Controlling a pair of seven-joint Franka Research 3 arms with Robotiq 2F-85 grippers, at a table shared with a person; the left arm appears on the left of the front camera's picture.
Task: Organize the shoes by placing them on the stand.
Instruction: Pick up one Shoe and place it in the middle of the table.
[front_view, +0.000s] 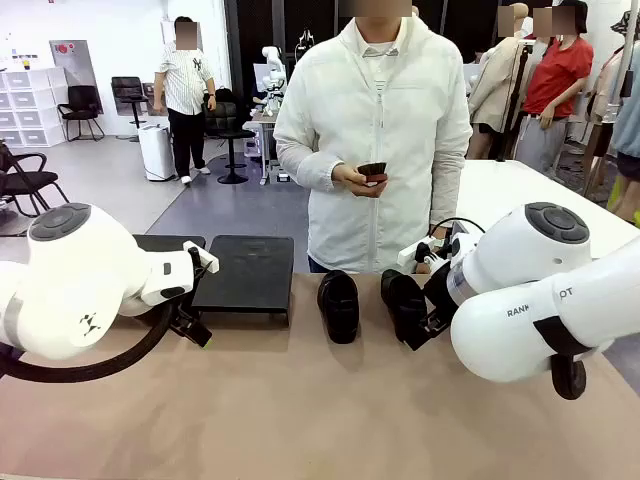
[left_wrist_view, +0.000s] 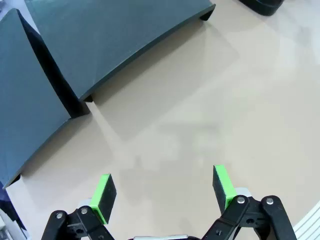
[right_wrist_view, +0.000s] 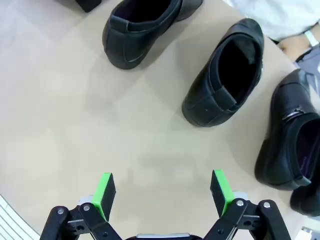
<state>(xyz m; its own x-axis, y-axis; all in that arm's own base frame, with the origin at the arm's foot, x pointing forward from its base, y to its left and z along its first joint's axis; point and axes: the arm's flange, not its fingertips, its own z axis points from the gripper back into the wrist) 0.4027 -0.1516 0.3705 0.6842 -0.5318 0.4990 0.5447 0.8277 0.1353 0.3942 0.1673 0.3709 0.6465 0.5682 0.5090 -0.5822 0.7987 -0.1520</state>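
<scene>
Shoes (front_view: 338, 305): matte black, leather-like slip-ons with rounded toes and thick soles. All stand on the tan bench (front_view: 300, 420), to the right of the stand.
Shoe row, right wrist view: first shoe (right_wrist_view: 142, 27), second shoe (right_wrist_view: 225, 75) and third shoe (right_wrist_view: 290, 135) lie side by side, apart from one another.
Stand (front_view: 245, 270): two flat, matte black rectangular panels on short legs, set side by side at the bench's far left.
Left end effector (left_wrist_view: 163, 192): jaws spread wide and gripping nothing. It hovers over smooth bare bench, with the stand's near edge just beyond the green pads (left_wrist_view: 104, 196).
Right end effector (right_wrist_view: 162, 192): jaws spread wide and gripping nothing. It is above bare bench. The second shoe's heel end lies nearest ahead, not touching. The third shoe lies off to one side.
</scene>
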